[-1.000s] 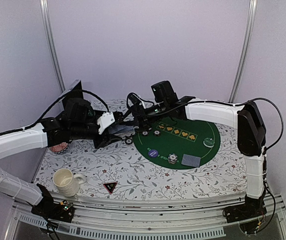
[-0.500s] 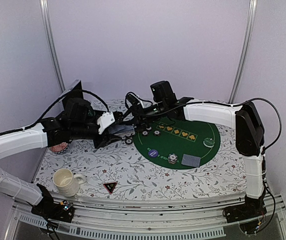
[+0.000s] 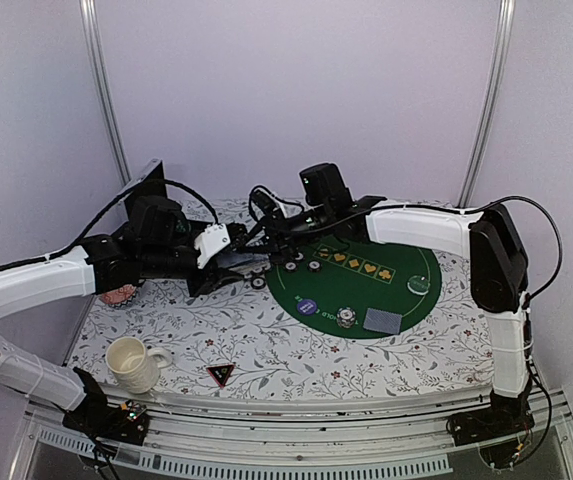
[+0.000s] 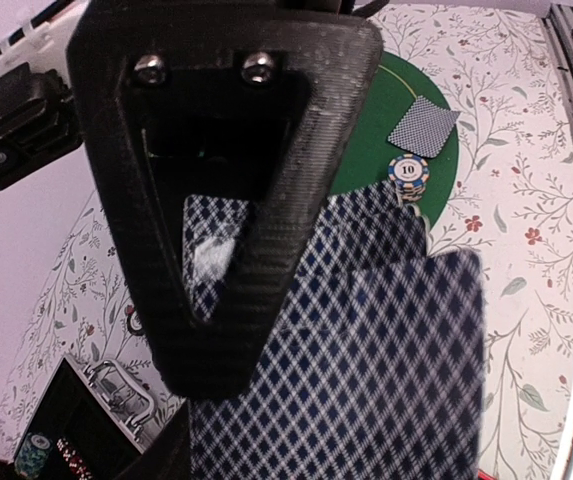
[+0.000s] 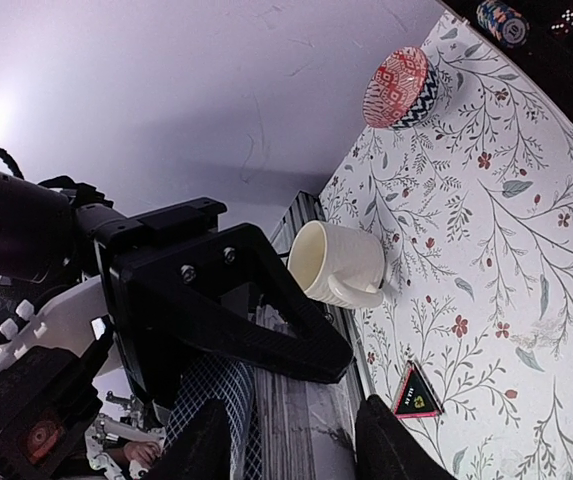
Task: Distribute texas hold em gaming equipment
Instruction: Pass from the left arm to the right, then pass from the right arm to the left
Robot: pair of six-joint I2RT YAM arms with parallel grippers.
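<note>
**Item: cards** [image 4: 366, 340]. A fanned packet with blue-diamond backs, held above the table just off the left edge of the green mat [image 3: 376, 292].

**Holder: left claw** [image 3: 231, 262]. It is clamped on one end of the packet. The fan is spread unevenly, with the outer cards stepped past one another.

**Item: right claw** [image 5: 296, 445]. It is placed at the packet, over the mat's left edge. Its fingers are part-way apart, and the packet's edge lies beside one of them. Whether a card is pinched cannot be told.

**On the mat:**
- single card [image 3: 383, 320], at the near side
- chip stack [image 3: 345, 317], just beside that card
- blue button [image 3: 308, 306], left of the stack
- loose chips [image 3: 316, 265], along the left rim

**Off the mat:**
- triangular marker [image 3: 220, 374], well off the near-left edge, close to the mug [image 3: 131, 362]
- dish [image 3: 118, 295], far to the left

**Risks judged from this position:**
- Two or more cards could be drawn together, because the fan overlaps closely where the right claw meets it.
- The whole packet could be dragged or twisted out of the left claw if the pull is made across the grip.
- Cards could be spilled onto the loose chips below if the clamp slackens.
- A card could be bent or creased if it is nipped at a corner.
- The two claws could be knocked together, given how near they are.
</note>
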